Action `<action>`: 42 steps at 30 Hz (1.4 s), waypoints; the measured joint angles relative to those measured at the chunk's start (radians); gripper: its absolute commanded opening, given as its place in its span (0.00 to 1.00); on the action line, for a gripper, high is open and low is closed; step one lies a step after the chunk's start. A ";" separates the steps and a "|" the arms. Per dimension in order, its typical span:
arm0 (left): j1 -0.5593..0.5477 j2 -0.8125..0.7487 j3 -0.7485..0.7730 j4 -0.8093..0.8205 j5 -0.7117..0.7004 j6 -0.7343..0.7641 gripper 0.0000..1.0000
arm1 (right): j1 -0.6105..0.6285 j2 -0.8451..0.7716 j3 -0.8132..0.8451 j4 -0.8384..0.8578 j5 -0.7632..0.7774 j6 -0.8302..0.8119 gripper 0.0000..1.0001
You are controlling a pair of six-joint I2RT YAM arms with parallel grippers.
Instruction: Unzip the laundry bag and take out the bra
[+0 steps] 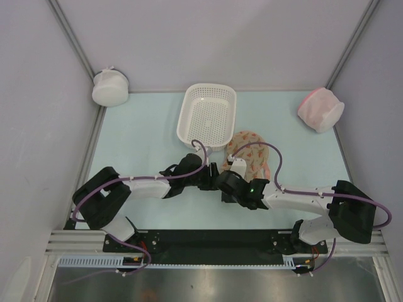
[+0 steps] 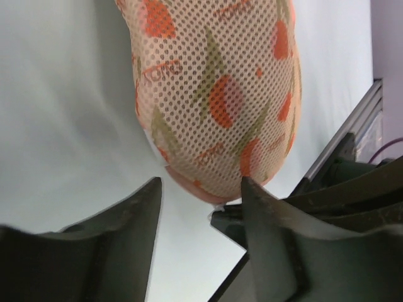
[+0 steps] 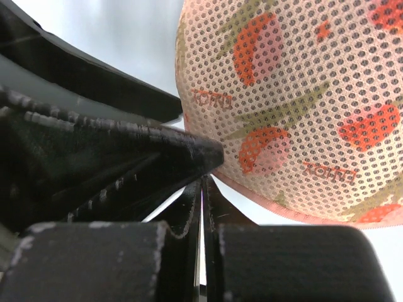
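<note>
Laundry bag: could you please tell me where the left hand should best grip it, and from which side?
Probably the pink edging of its rounded near end, coming in low from the near side. The bag's near end is held up off the table at the right hand's closed fingers, and that rim is the only thin part to pinch, and it sits between the fingers of the open left hand.

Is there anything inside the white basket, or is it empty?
Empty. From above, the white basket shows only its own bare, holed floor. The laundry bag lies outside, beside it.
</note>
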 measured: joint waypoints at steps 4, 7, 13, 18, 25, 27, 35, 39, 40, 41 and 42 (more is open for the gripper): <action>-0.001 0.011 0.000 0.018 0.000 -0.011 0.30 | 0.000 0.000 0.001 0.010 0.000 -0.005 0.00; -0.002 0.027 0.002 0.020 0.001 -0.014 0.01 | 0.000 0.000 0.001 0.012 0.000 -0.008 0.00; -0.002 0.035 0.003 0.034 0.000 -0.019 0.00 | 0.000 0.000 0.001 0.021 0.000 -0.019 0.00; -0.002 0.038 0.003 0.040 0.000 -0.019 0.00 | 0.000 0.000 0.001 0.021 0.001 -0.020 0.00; 0.004 0.038 0.003 0.040 0.000 -0.018 0.00 | 0.000 -0.003 -0.002 0.020 0.001 -0.018 0.00; 0.008 0.038 0.003 0.041 0.002 -0.018 0.00 | 0.000 -0.013 -0.007 0.020 0.002 -0.014 0.00; 0.055 0.038 0.003 0.043 0.020 -0.008 0.00 | -0.001 -0.092 -0.042 -0.003 0.024 0.016 0.00; 0.074 0.038 0.003 0.037 0.019 0.010 0.00 | 0.000 -0.142 -0.072 -0.035 0.029 0.038 0.00; 0.082 0.038 0.003 0.035 0.019 0.014 0.00 | -0.001 -0.151 -0.077 -0.044 0.031 0.043 0.00; 0.088 0.038 0.003 0.031 0.019 0.018 0.00 | -0.001 -0.162 -0.083 -0.051 0.032 0.051 0.00; 0.097 0.038 0.003 0.027 0.019 0.022 0.00 | -0.001 -0.174 -0.090 -0.056 0.034 0.055 0.00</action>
